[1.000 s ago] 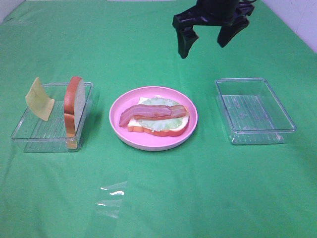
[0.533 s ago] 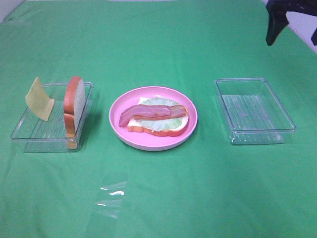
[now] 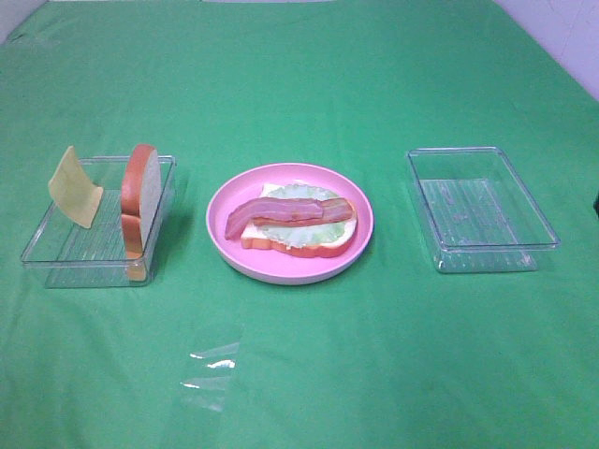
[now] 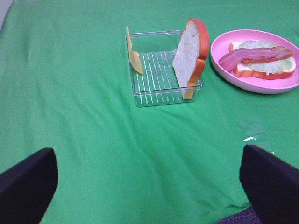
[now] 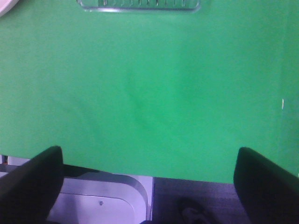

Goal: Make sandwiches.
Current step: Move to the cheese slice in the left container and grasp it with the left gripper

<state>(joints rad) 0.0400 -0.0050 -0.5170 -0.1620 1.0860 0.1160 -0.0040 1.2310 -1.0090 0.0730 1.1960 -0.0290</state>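
Note:
The open sandwich (image 3: 298, 224) lies on a round pink plate (image 3: 281, 271): one bread slice, pale green lettuce and a bacon strip (image 3: 281, 213) on top. A second bread slice (image 3: 140, 196) stands upright in a clear tray (image 3: 56, 253) on the left, and a yellow cheese square (image 3: 75, 187) leans at that tray's far-left end. The left wrist view shows the bread (image 4: 189, 51), cheese (image 4: 133, 58) and plate (image 4: 261, 86) well ahead of my left gripper (image 4: 149, 186), which is open and empty. My right gripper (image 5: 149, 182) is open and empty over bare cloth. Neither gripper shows in the exterior view.
An empty clear tray (image 3: 487, 267) stands right of the plate; its edge shows in the right wrist view (image 5: 138, 5). A scrap of clear film (image 3: 211, 374) lies on the green cloth in front. The table's edge (image 5: 140, 175) shows in the right wrist view.
My right gripper moved from above the back middle of the table to the right and out of the exterior view. The food and trays have not moved.

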